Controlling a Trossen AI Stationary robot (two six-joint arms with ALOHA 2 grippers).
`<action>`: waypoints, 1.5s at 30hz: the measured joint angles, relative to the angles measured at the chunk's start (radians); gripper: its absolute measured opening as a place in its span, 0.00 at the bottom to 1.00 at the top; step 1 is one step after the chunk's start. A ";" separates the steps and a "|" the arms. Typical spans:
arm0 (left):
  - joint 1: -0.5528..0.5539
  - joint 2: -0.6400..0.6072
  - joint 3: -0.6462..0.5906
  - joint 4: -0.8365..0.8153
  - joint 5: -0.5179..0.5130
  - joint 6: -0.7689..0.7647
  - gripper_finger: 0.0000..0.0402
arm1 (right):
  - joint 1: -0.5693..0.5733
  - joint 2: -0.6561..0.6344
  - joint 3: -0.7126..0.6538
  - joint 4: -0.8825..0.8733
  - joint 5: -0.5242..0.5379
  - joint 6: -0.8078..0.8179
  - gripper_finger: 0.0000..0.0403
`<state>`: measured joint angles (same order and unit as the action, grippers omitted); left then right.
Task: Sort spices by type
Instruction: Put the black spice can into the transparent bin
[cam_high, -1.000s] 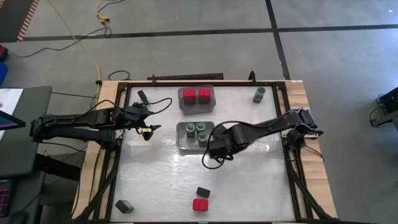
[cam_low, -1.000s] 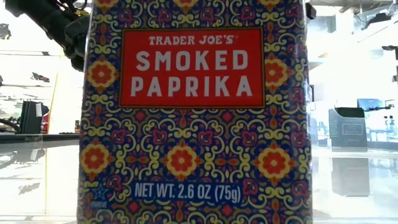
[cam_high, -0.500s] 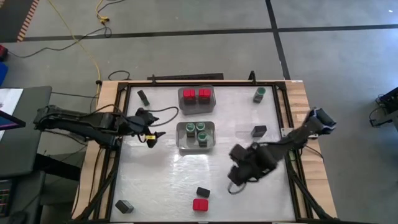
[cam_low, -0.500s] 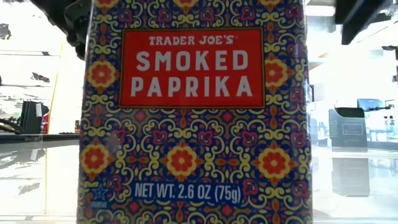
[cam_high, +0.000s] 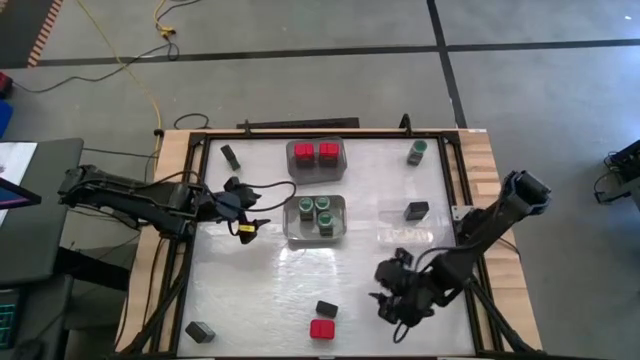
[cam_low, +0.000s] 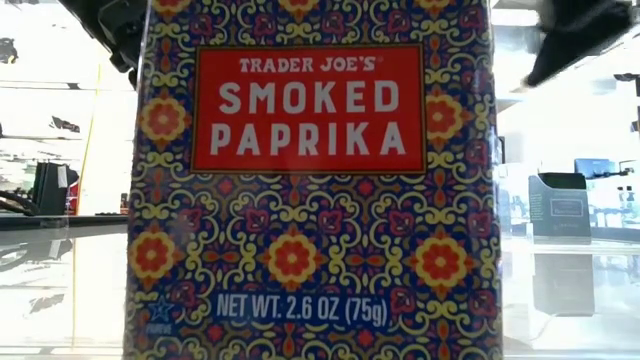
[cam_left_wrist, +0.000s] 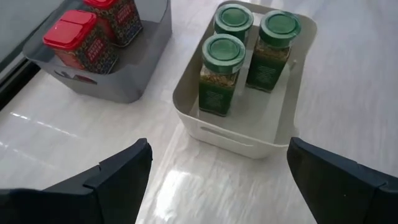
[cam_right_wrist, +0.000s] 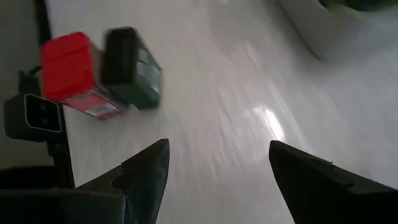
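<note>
Near red-topped tin (cam_high: 322, 329), right gripper (cam_high: 392, 303) part open, empty

Grey bin (cam_high: 317, 172) beside white bin (cam_high: 293, 222) on table (cam_high: 260, 290)

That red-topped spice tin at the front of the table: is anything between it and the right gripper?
Partly: a dark tin sits just beside the red-topped tin, on the side facing the open right gripper; otherwise bare table.

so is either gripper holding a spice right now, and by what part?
Nothing held. The left gripper is open and empty near the bin of green-lidded jars; the right gripper is open and empty, facing the red-topped tin and dark tin.
</note>
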<state>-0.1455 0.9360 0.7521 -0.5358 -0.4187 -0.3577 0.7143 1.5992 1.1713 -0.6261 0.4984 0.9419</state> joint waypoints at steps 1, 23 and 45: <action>0.000 0.000 0.000 0.000 0.000 -0.001 0.89 | -0.014 0.017 0.000 0.060 -0.003 -0.055 0.75; 0.000 0.000 0.000 -0.133 0.002 -0.006 0.89 | -0.253 0.632 0.934 -0.320 -0.304 -0.375 0.75; 0.000 0.000 0.000 -0.131 0.002 -0.003 0.89 | -0.231 0.733 1.003 -0.424 -0.425 -0.347 0.75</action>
<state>-0.1455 0.9356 0.7525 -0.6669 -0.4164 -0.3603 0.4830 2.3320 2.1746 -1.0503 0.0738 0.5949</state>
